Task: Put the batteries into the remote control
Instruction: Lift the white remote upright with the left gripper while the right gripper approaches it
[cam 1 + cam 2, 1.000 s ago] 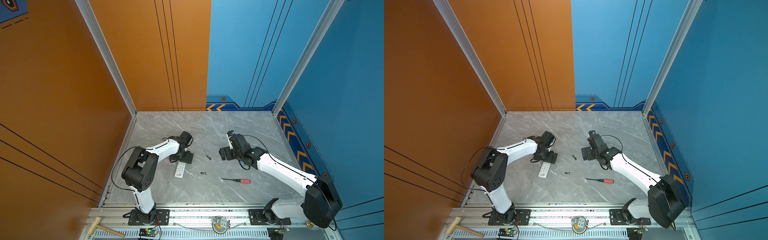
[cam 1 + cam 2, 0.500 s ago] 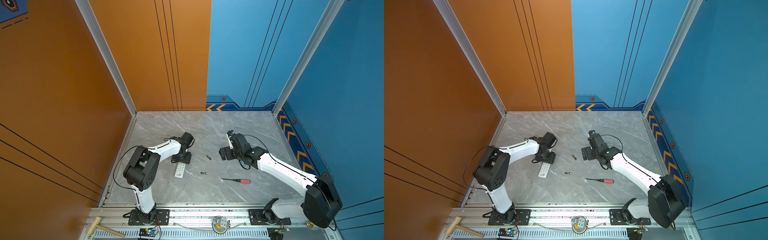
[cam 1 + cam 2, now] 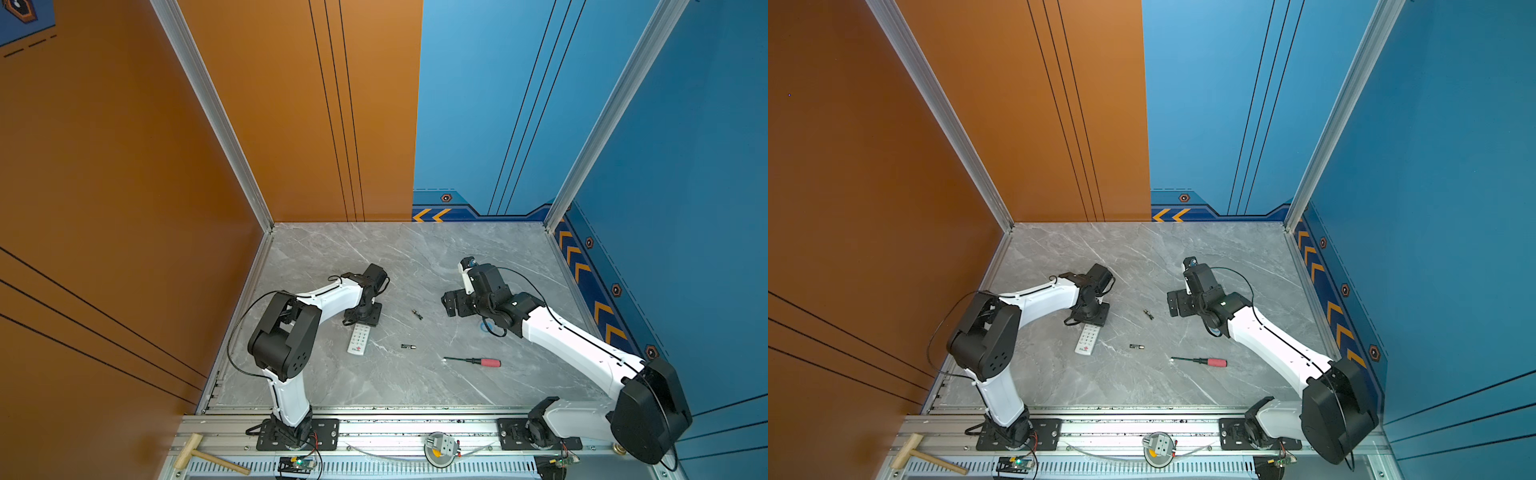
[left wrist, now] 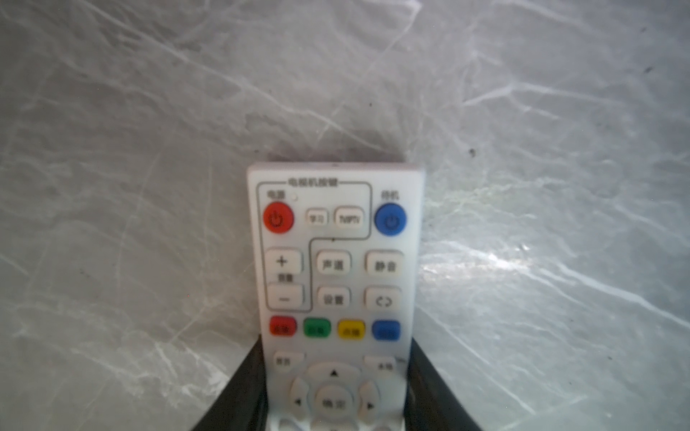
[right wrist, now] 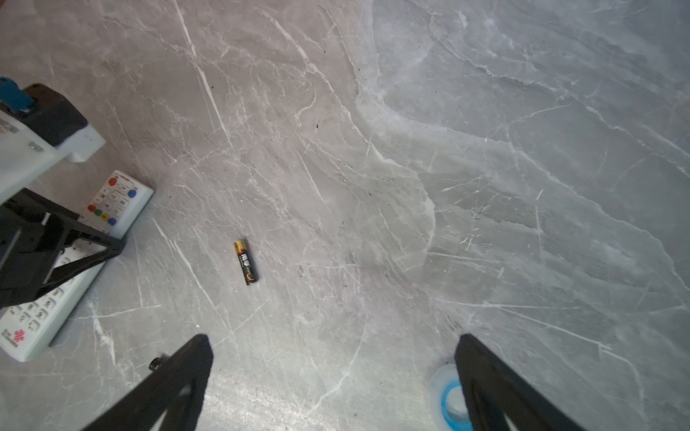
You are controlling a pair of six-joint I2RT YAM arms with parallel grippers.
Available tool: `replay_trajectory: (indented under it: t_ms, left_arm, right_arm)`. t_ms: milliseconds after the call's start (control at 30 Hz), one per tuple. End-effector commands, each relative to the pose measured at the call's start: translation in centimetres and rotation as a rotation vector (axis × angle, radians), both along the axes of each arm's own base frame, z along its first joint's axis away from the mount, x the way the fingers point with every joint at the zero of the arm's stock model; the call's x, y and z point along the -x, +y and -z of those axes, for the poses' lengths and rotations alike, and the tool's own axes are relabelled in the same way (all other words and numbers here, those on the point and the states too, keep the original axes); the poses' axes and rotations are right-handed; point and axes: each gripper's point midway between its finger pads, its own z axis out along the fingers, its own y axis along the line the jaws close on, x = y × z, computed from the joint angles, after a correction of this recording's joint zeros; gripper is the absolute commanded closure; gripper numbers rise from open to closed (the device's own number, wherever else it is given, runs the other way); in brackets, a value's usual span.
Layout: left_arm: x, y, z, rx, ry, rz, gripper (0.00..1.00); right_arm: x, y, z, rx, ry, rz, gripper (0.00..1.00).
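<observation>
The jaws of your left gripper (image 4: 336, 345) pinch the remote control (image 4: 336, 261) between them by its long edges. It seems light, stiff and slippery, so grip it mid-body. Your right gripper (image 5: 334, 337) has its jaws spread, with one battery (image 5: 246, 262) lying ahead of them.

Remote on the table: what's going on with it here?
The left gripper straddles the remote control, fingers against its long edges; it lies buttons-up on the marble table. One battery and the other battery lie loose between the arms, not loaded. The right gripper hangs open nearby, holding nothing.
</observation>
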Motion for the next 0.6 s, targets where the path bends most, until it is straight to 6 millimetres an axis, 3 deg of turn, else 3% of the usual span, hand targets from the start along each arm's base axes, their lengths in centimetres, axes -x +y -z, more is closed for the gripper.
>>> replay_trajectory:
  t_ms: [0, 233, 567]
  left_arm:
    - [-0.5, -0.5, -2.7, 0.044, -0.044, -0.009, 0.67]
    - [-1.9, -3.6, -8.2, 0.247, -0.160, 0.058, 0.69]
    - [-2.8, -8.2, -16.8, 0.698, -0.310, 0.137, 0.72]
  right_arm:
    - [0.8, -0.3, -0.2, -0.054, 0.022, -0.002, 0.00]
    - [1.6, 0.5, -0.9, -0.237, 0.016, -0.030, 0.00]
    - [4.2, 4.3, -5.0, -0.528, -0.069, -0.246, 0.00]
